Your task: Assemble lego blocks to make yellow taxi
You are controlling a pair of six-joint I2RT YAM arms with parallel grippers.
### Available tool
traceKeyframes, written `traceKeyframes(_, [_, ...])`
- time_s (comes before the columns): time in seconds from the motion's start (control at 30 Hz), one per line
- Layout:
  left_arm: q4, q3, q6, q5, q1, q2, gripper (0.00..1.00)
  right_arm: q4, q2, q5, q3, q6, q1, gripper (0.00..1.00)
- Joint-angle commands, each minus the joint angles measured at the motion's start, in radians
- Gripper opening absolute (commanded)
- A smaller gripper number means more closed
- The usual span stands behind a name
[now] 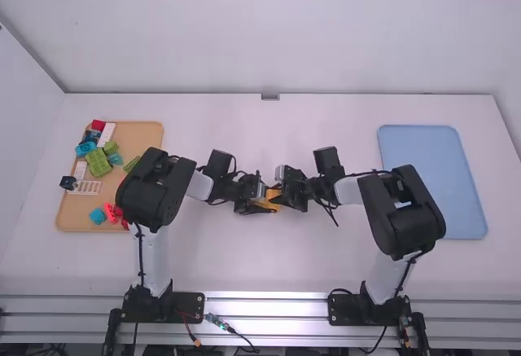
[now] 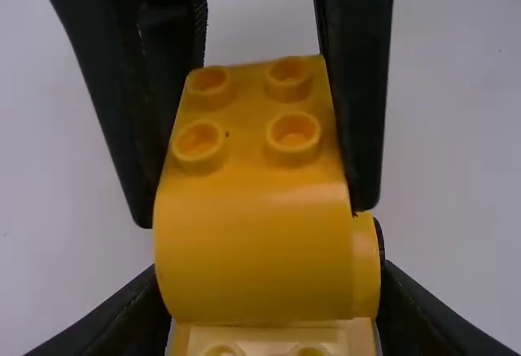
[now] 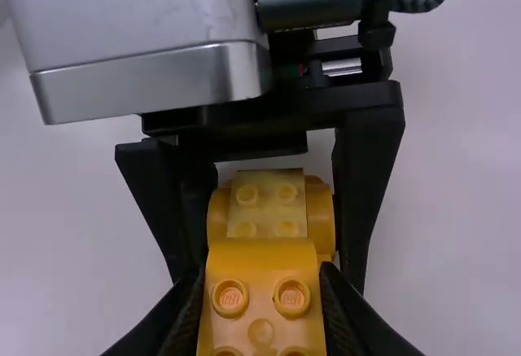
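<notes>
- The left gripper (image 1: 262, 202) is meeting the right gripper (image 1: 282, 195) near the middle of the table (image 1: 236, 266), the two facing each other tip to tip.
- The left gripper is pinching the curved yellow block (image 2: 252, 242); its fingers (image 2: 358, 112) are pressing against two opposite sides, and four round studs are showing on the top.
- The right gripper is clasping the studded yellow piece (image 3: 267, 199) between its fingers (image 3: 365, 185); rounded darker-yellow ends are bulging out on both sides of a paler top.
- The curved yellow block is sitting right up against the studded yellow piece, between the two sets of fingertips; whether the two are locking together I cannot tell.
- On the left side of the table a wooden board (image 1: 134, 132) is lying flat, carrying loose blocks toward its left part: a green block (image 1: 98, 163), a blue block (image 1: 85, 148), white blocks (image 1: 84, 186), red blocks (image 1: 111, 212) and a teal block (image 1: 98, 216) among them.
- A dark block (image 1: 68, 182) is resting at the board's left edge.
- On the right side a blue tray (image 1: 431, 185) is lying flat, beyond the right arm's elbow.
- A plain pale wall (image 1: 277, 30) is rising behind the table, and metal rails (image 1: 269, 305) are running along the near side, with thin cables (image 1: 232, 329) trailing over them.
</notes>
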Motion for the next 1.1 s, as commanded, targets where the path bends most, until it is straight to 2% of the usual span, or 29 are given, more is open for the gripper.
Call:
traceKeyframes(0.0, [-0.008,-0.012,0.0,-0.011,-0.006,0.02,0.31,-0.001,-0.021,-0.013,0.025,0.011,0.014,0.0])
traceKeyframes(0.47, [0.017,-0.014,-0.043,-0.015,-0.007,0.02,0.29,0.073,-0.02,0.103,0.026,0.081,0.105,0.0])
traceKeyframes(0.73, [0.019,-0.015,-0.043,-0.014,-0.007,0.02,0.28,0.169,0.059,0.11,0.026,0.113,0.105,0.0])
traceKeyframes(0.93, [0.019,-0.015,-0.044,-0.014,-0.007,0.02,0.27,0.163,0.071,0.071,0.026,0.111,0.095,0.0])
traceKeyframes(1.07, [0.019,-0.014,-0.044,-0.017,-0.007,0.02,0.26,0.139,0.071,0.123,0.03,0.117,0.097,0.0])
